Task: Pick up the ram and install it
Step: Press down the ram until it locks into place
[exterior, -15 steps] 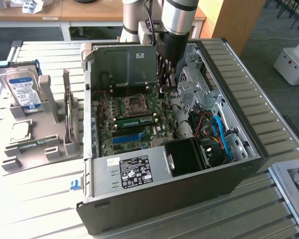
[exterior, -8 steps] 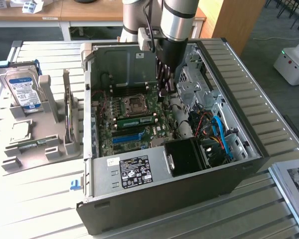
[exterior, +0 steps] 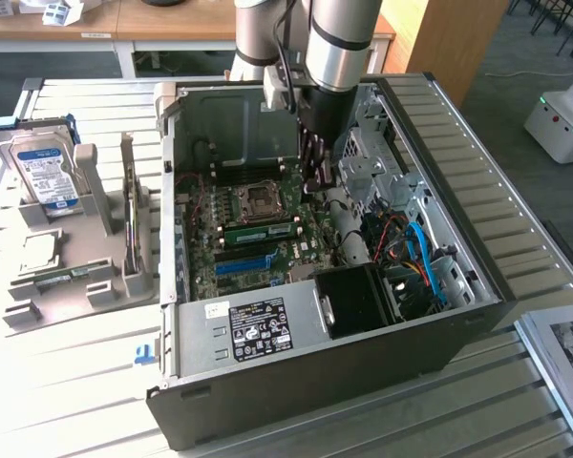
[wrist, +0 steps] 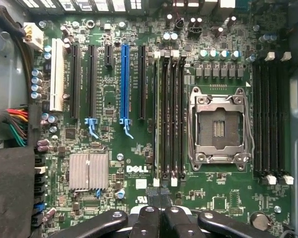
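Observation:
The ram [exterior: 258, 230] is a narrow green stick standing on edge in a memory slot of the motherboard, between the CPU socket [exterior: 259, 199] and the long blue slot [exterior: 243, 263]. From the wrist view the ram [wrist: 156, 119] appears as a thin pale line in the slot farthest from the socket [wrist: 218, 126]. My gripper [exterior: 314, 179] hangs inside the open computer case, above the board and toward the exterior view's right of the socket. Its black fingers [wrist: 145, 222] are shut together with nothing between them, and they are not touching the ram.
The case walls [exterior: 177, 143] and a drive cage [exterior: 368, 157] hem in the board, with cables [exterior: 415, 253] and a black power supply [exterior: 358, 301] alongside. On the exterior view's left, a grey stand [exterior: 76, 277] holds a blue-labelled hard drive [exterior: 43, 172].

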Controlling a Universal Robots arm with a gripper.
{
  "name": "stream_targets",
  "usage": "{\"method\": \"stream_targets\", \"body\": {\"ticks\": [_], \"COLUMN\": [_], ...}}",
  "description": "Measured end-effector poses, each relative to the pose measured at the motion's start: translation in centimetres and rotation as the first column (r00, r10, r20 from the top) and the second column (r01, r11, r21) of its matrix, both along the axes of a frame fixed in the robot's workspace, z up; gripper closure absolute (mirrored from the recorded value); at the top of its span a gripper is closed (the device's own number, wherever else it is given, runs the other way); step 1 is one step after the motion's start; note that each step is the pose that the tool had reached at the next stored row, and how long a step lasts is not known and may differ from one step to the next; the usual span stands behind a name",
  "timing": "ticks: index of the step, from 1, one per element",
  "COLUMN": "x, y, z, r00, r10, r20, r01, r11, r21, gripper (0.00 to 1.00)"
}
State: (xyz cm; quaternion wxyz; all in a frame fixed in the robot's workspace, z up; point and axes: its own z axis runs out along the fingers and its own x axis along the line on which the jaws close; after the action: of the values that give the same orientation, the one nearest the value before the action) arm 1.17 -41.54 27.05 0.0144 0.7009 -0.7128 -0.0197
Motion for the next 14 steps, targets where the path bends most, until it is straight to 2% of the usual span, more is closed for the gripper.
{"method": "stream_targets", "body": {"ticks": [14], "x": [0.0], "y": [0.0], "z": [-2.1], "r00": [1.0], "r10": [0.0], "r20": [0.0002], "r01": [0.0], "r11": [1.0], "r21": [0.0], "gripper": [0.9]}}
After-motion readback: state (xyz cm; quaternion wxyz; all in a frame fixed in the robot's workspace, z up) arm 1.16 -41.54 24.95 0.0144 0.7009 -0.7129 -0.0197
